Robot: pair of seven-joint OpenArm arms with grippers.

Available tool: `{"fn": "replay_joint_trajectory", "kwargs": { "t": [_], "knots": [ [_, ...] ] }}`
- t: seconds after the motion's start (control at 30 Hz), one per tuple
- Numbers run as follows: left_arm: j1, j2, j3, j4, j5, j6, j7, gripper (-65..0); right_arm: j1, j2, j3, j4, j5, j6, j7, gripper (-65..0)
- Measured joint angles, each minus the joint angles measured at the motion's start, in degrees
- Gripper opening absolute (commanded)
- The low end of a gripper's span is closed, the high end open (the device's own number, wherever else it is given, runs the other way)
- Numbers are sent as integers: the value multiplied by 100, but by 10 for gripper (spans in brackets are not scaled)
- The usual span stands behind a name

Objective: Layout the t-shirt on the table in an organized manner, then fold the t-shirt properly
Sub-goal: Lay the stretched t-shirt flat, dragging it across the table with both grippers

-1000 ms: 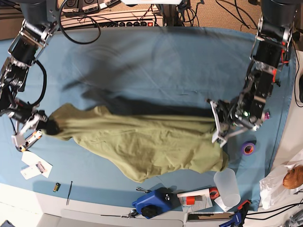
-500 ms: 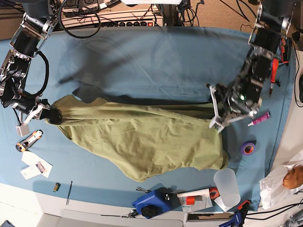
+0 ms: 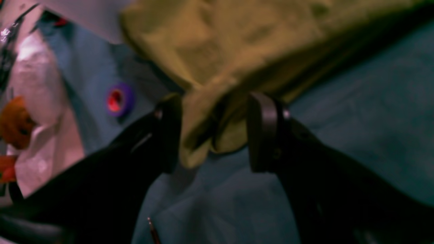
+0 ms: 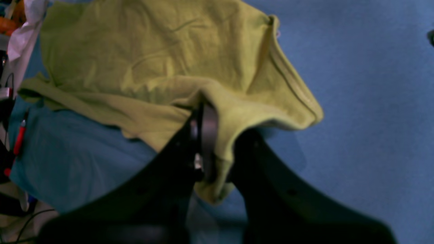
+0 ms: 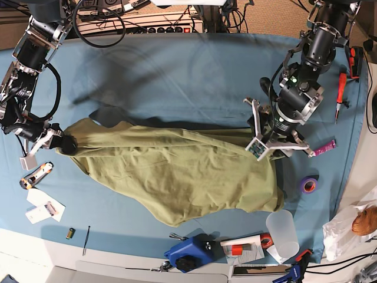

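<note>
The olive-green t-shirt (image 5: 177, 177) lies across the middle of the teal table (image 5: 177, 76), its far edge lying slack between my two grippers. My left gripper (image 5: 259, 147) is at the shirt's right end. In the left wrist view (image 3: 213, 135) its jaws stand fairly wide apart over the t-shirt (image 3: 220, 40), not gripping it. My right gripper (image 5: 62, 143) is at the shirt's left end. In the right wrist view (image 4: 220, 149) it is shut on a fold of the t-shirt (image 4: 152, 51) beside the ribbed collar.
A purple tape roll (image 5: 308, 185), a pink marker (image 5: 323, 147) and a red screwdriver (image 5: 341, 85) lie right of the shirt. A clear cup (image 5: 283, 233) and a blue tool (image 5: 191, 252) sit at the front edge. A box cutter (image 5: 35, 174) and cards (image 5: 44, 206) lie front left.
My left arm has swung toward the far side and turned, uncovering the pink marker. My right gripper moved slightly farther back. The shirt's far edge has gone slacker.
</note>
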Motion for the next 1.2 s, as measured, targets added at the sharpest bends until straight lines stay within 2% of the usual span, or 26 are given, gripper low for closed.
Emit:
{"fn": "replay_joint_trajectory", "kwargs": {
  "t": [0.1, 0.17, 0.23, 0.33, 0.5, 0.63, 0.73, 0.8, 0.83, 0.9, 0.93, 1.0, 1.1, 1.2],
  "knots": [
    [0, -2, 0, -337, 9, -142, -149, -336, 0, -2, 0, 0, 0, 0, 0, -650],
    [0, 0, 0, -542, 157, -55, -387, -336, 0, -2, 0, 0, 2, 0, 0, -650],
    [-68, -4, 4, -660, 422, 186, -450, -336, 0, -2, 0, 0, -2, 0, 0, -650],
    [-323, 0, 4, -785, 448, 181, -483, -336, 0, -2, 0, 0, 11, 0, 0, -650],
    [-619, 2, 4, -1220, -24, -601, -487, -336, 0, -2, 0, 0, 0, 0, 0, -650],
    [-645, -2, 4, -1425, -66, -697, -273, -336, 0, -2, 0, 0, -2, 0, 0, -650],
    [-645, -2, 4, -1425, -68, -697, -326, -344, 0, -2, 0, 0, 0, 0, 0, -650],
    [-645, 0, 4, -1423, -68, -697, -365, -408, 0, 0, 0, 0, 0, 0, 0, -650],
    [-645, 0, 4, -1423, -90, -697, -365, -465, 0, 0, 0, 0, 0, 0, 0, -650],
    [-645, -2, 4, -1423, -79, -697, -334, -619, 0, -2, 0, 0, 0, 0, 0, -650],
    [-647, 0, 4, -1423, -79, -697, -258, -650, 0, -2, 0, 0, 0, 0, 0, -650],
    [-645, 0, 4, -1423, -90, -649, -111, -650, 0, -2, 0, 0, 0, 0, 0, -650],
    [-647, 0, 7, -1414, 0, -107, 186, -650, 0, -2, 0, 0, 0, 0, 0, -650],
    [-645, -2, 4, -1272, 221, 83, 807, -650, -2, -2, 0, 0, 116, 0, 0, -650]
  ]
}}
